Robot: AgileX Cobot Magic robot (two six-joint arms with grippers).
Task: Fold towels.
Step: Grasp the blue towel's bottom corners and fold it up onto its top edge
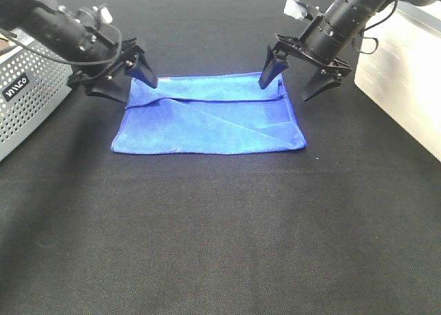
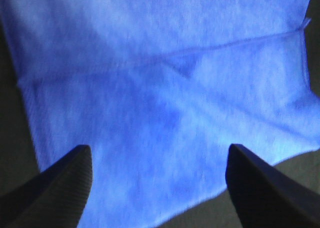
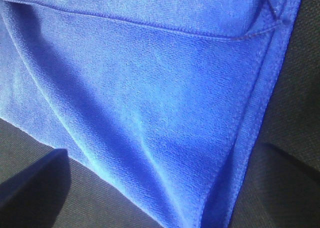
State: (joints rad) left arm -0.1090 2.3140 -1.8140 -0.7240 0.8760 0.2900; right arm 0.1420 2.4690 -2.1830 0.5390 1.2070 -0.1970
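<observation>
Lying flat in the middle of the black table, the blue towel is folded over on itself, with a stitched edge running across its far part and a diagonal crease just below. The left gripper sits at the far left corner, jaws spread wide, clasping nothing. The right gripper is at the far right corner, spread wider and empty. A grey perforated basket stands off left, apart from the towel.
</observation>
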